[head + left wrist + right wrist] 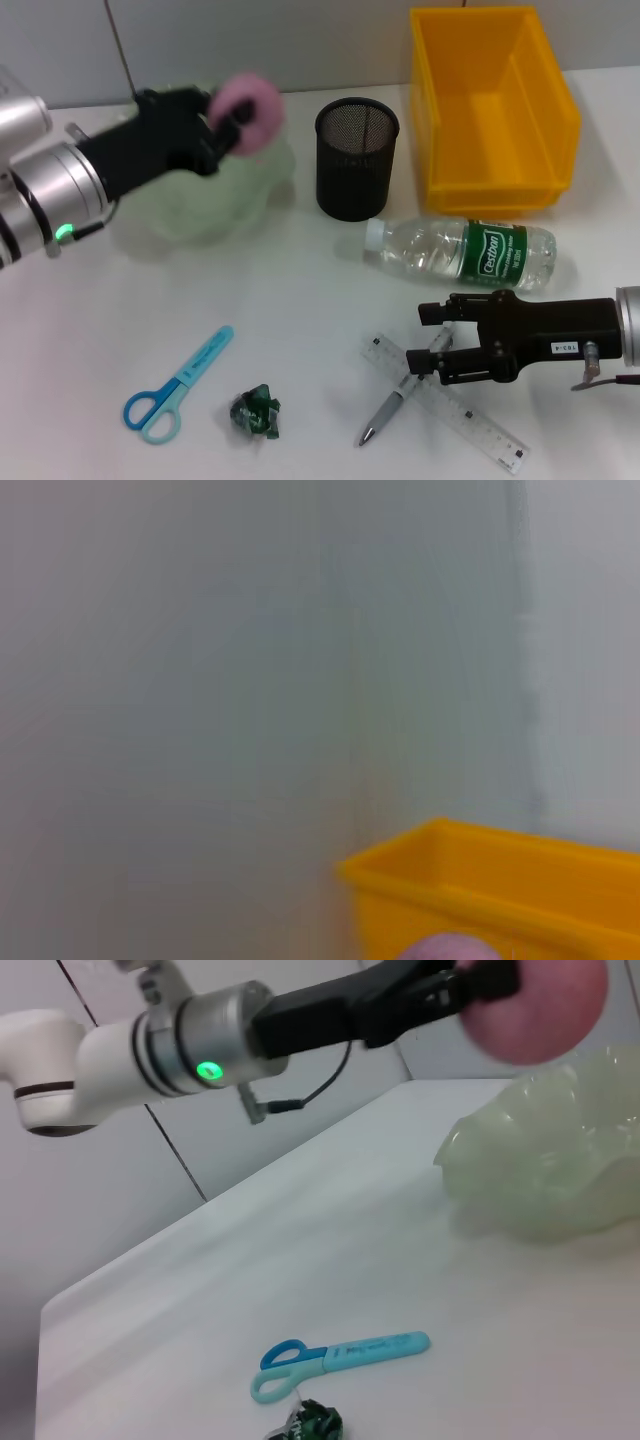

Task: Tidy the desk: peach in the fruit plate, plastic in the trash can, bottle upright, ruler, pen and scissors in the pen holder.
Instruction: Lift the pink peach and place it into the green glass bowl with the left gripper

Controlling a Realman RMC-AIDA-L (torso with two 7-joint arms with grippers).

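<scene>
1. My left claw (232,118) is clenched on the pink peach (250,108), holding it in the air above the pale green fruit plate (215,200) at the back left of the tabletop (300,330). In the right wrist view I see the same peach (535,1010) raised clear of the plate (550,1175), not touching it.
2. My right claw (432,340) sits low at the front right, fingers parted, and closed on nothing. It is right over the grey pen (390,410) and the clear ruler (450,405), which lie crossed on the tabletop; whether the fingers touch either one I cannot tell.
3. The water bottle (460,252) lies on its side just behind the right claw, cap pointing toward the robot's left, in front of the yellow bin (490,110).
4. The black mesh pen holder (356,158) stands upright between the fruit plate and the yellow bin.
5. The blue scissors (175,385) lie flat at the front left, with the crumpled green plastic (256,412) just beside them.
6. My left wrist view shows mostly wall, with a corner of the yellow bin (500,890) and the top of the peach (450,948) at the edge.
</scene>
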